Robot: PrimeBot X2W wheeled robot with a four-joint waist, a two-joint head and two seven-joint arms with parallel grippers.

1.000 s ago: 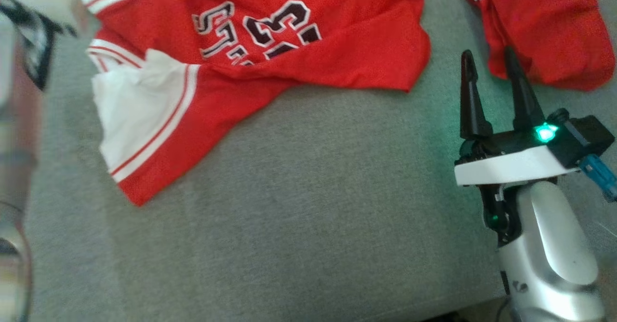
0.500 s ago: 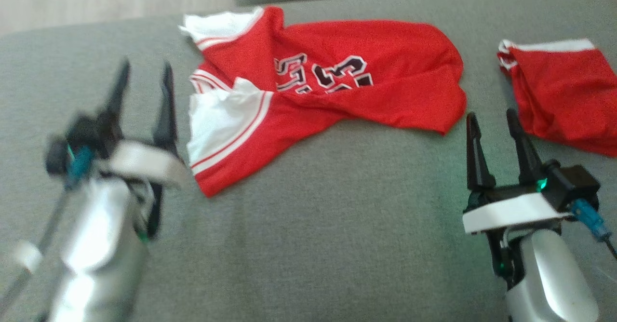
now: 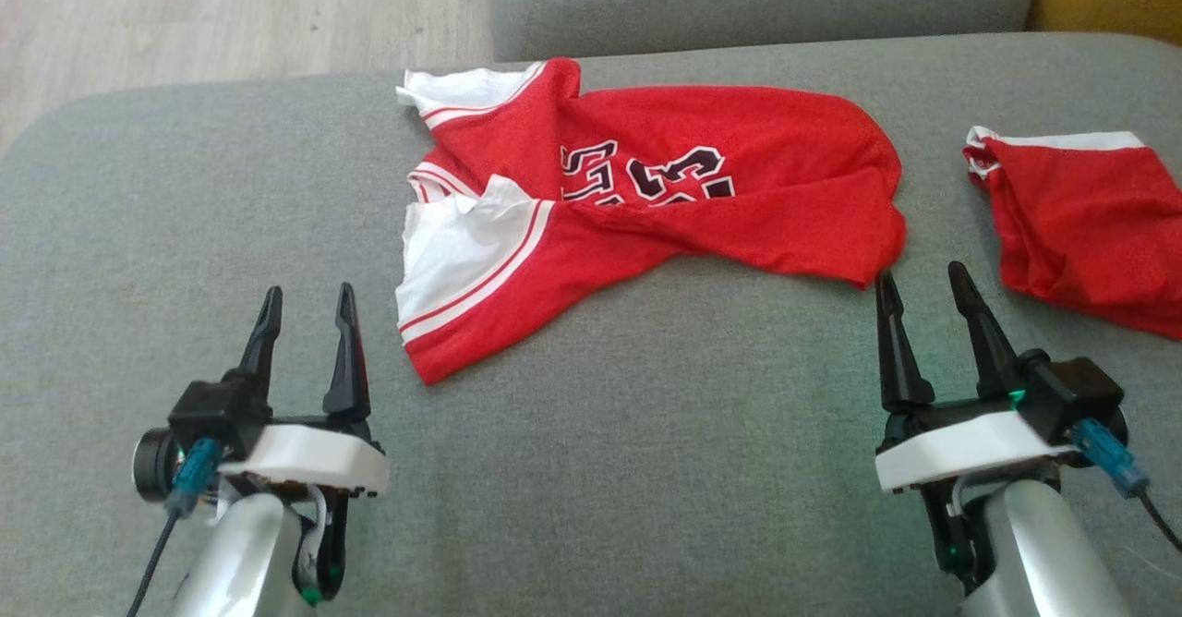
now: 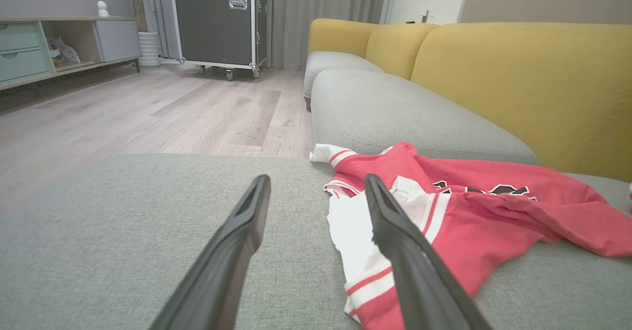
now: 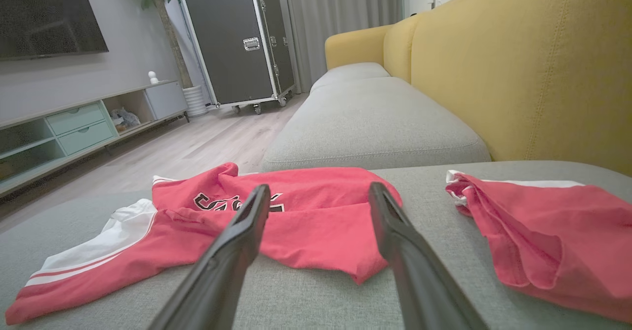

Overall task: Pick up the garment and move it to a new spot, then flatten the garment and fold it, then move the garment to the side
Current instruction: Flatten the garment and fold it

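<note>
**Jersey crumpled mid-sofa, both grippers lined up**

It lies bunched on the grey sofa seat, white-trimmed hem turned over, lettering half buried in a fold. Left gripper sits off its near-left corner, right gripper just beside its near-right edge. That's one per end, placed, I'd say, to lift it evenly. Both pairs of fingers are spread, nothing between them. Count it up: two red garments, since a second red piece lies apart on the right, two grippers, two fingers each. Pick-up not yet begun.
</note>
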